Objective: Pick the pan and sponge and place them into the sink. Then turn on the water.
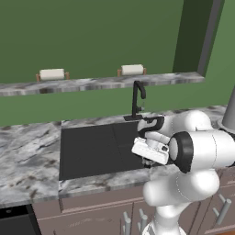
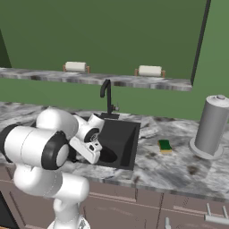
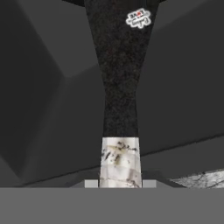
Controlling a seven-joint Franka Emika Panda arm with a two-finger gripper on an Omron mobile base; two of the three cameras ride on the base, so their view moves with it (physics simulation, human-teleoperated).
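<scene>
The black sink (image 1: pixel 87 151) is set in the grey marbled counter. My gripper (image 1: pixel 147 160) hangs low over its right end, beside the arm. In the hand view the gripper (image 3: pixel 120 183) is shut on the white marbled end of the pan's long black handle (image 3: pixel 120 87), which runs straight away from the fingers over the dark sink walls (image 3: pixel 43 109). The pan's round dark body (image 2: pixel 107 155) lies inside the sink (image 2: pixel 124 134), just past the gripper (image 2: pixel 95 156). On the counter right of the sink rests the yellow and green sponge (image 2: pixel 164 145). No water runs from the black faucet (image 1: pixel 137 98).
A tall grey cylinder (image 2: pixel 211 125) stands on the counter at the far right. Two paper-towel rolls (image 1: pixel 51 74) (image 1: pixel 132 69) sit on the marbled ledge behind the faucet (image 2: pixel 107 96). Cabinet fronts with handles run below the counter edge.
</scene>
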